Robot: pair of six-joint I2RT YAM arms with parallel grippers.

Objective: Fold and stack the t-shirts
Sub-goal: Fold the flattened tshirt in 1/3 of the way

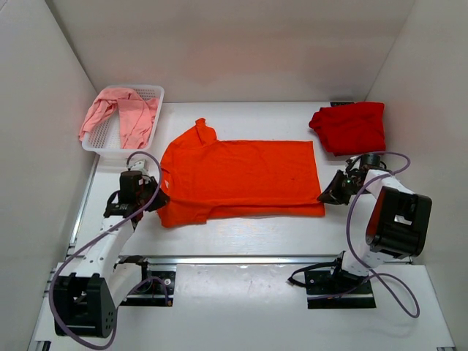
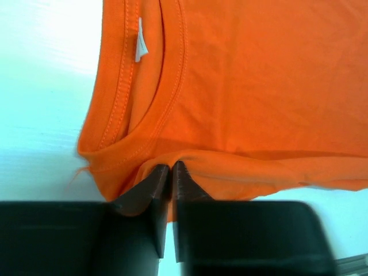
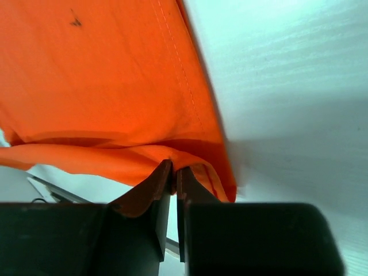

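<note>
The bright orange t-shirt (image 1: 241,175) lies across the middle of the table, its near long edge folded over, collar at the left. My left gripper (image 1: 155,196) is shut on its edge beside the collar (image 2: 132,109); the cloth (image 2: 259,86) bunches at the fingertips. My right gripper (image 1: 327,196) is shut on the shirt's hem corner (image 3: 190,155) at the right end and lifts it a little. The darker red t-shirt (image 1: 349,126) lies folded at the back right. The pale pink t-shirt (image 1: 121,115) hangs crumpled in and over the basket.
The white mesh basket (image 1: 150,95) stands at the back left corner. White walls close the table on the left, back and right. A metal rail (image 1: 241,259) runs across in front of the arm bases.
</note>
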